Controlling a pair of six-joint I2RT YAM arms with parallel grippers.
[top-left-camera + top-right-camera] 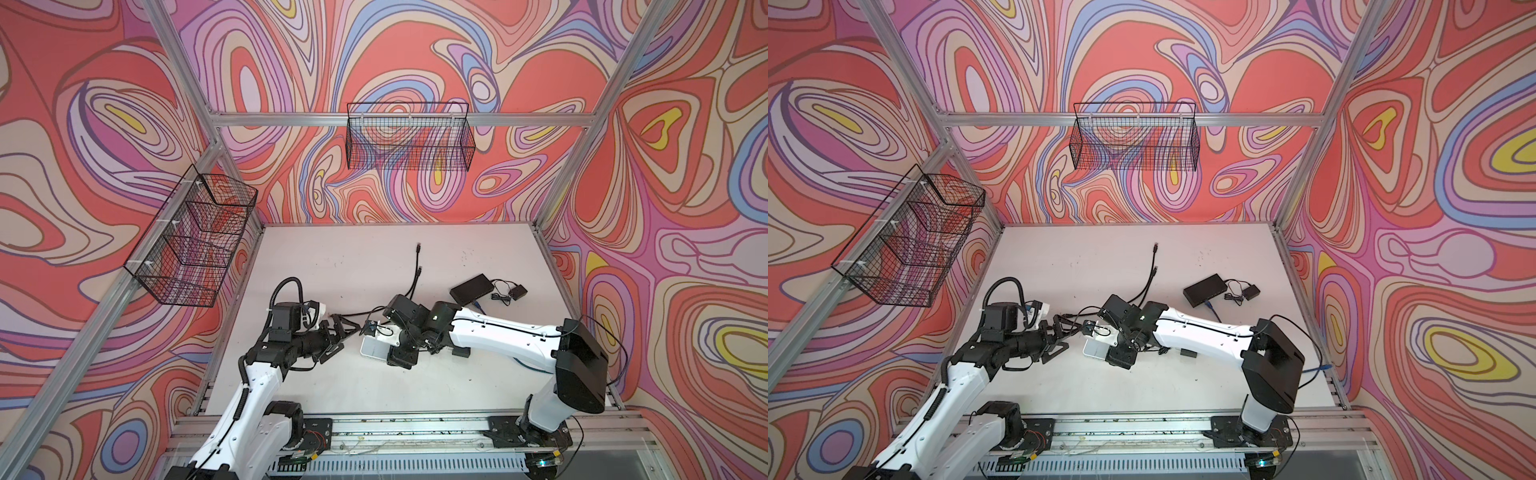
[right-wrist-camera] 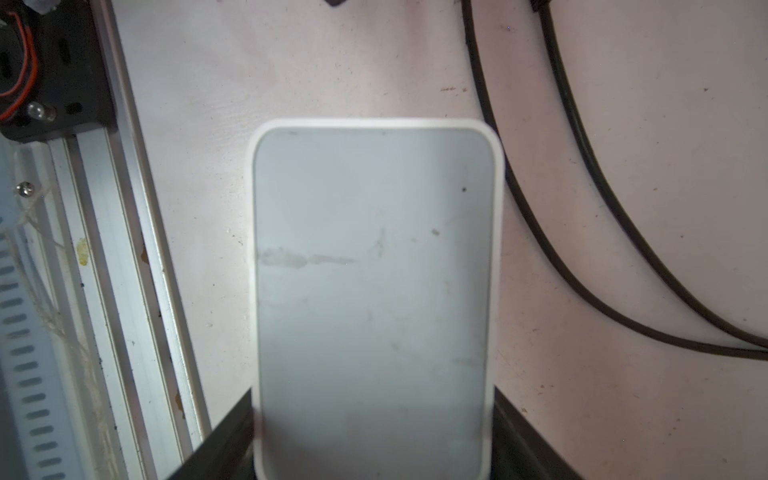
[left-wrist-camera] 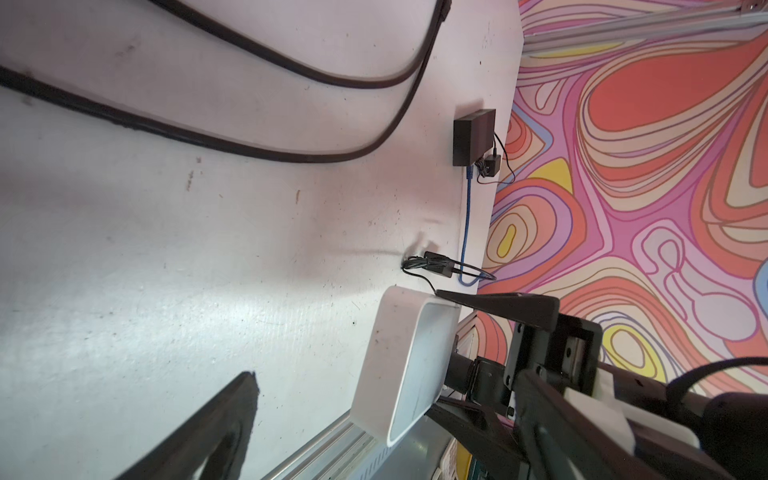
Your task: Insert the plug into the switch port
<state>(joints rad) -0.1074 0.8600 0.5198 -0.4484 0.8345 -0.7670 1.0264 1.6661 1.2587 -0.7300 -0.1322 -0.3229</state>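
On the counter (image 1: 316,390), qty: 2 switches, 2 black cables, 2 plugs on view, 1 blue cable, 2 pwr adapters. On the walls: 2 wire baskets, i.e. back-wall basket (image 1: 409,137) and left-wall basket (image 1: 191,241).

Item 1, white switch (image 2: 374,270): approx. centre of the counter, toward its near edge. It is clamped by the right gripper (image 2: 374,434), jaws pressed on its two long sides at one end. Its long axis runs straight out from the jaws, toward the left gripper (image 1: 340,338) in both top views. The broad grey face looks at the right wrist cam. The port side is not visible.

Item 2, plug 1 (image 1: 418,248) and plug 2 (image 1: 419,271): mid-counter, toward the far edge, lying free, tips pointing at the back wall. The black cables (image 1: 413,284) run far-to-near from the plugs, pass behind the right wrist, then go out toward the left gripper.

Left jaws: wide apart, holding nothing, near the cable; contact can't be told.

Item 3, black switch (image 1: 471,287): right side of the counter. The blue cable (image 3: 467,224) meets its edge, and adapter 1 (image 1: 518,292) is just beside it. Adapter 2 (image 1: 461,353) lies by the right forearm.
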